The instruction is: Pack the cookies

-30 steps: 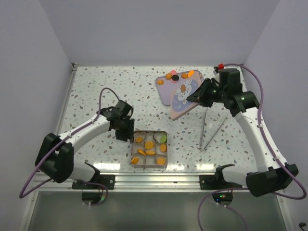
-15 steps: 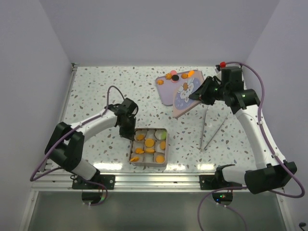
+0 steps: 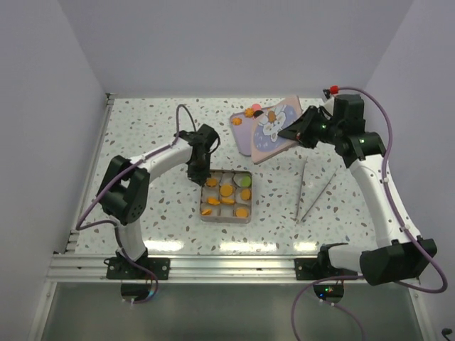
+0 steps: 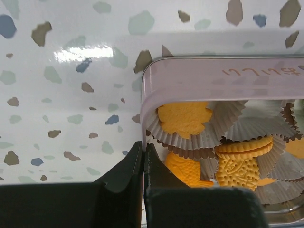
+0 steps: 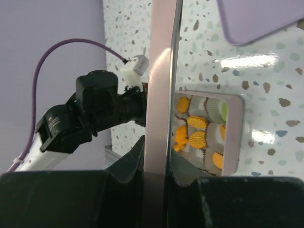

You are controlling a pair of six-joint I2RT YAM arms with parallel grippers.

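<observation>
A square tin (image 3: 225, 220) sits mid-table, its white paper cups holding mostly orange cookies (image 3: 227, 190) and a green one. My left gripper (image 3: 197, 178) is shut on the tin's left wall; in the left wrist view the gripper (image 4: 143, 145) pinches that wall (image 4: 213, 78) beside an orange cookie (image 4: 184, 118). My right gripper (image 3: 290, 131) holds the tilted pink lid (image 3: 270, 131) above the table. In the right wrist view the gripper (image 5: 157, 142) clamps the lid (image 5: 161, 71) edge-on, with the tin (image 5: 235, 133) below. More cookies (image 3: 260, 112) lie on a lavender tray (image 3: 242, 135) behind the lid.
Two thin metal sticks (image 3: 313, 190) lie on the speckled table right of the tin. The lid hides part of the lavender tray (image 5: 256, 19). My left arm (image 5: 95, 109) stretches across the table's left half.
My left gripper shut on the tin's left wall and dragged the tin back and to the right. My right gripper carried the lid up and toward the back.
</observation>
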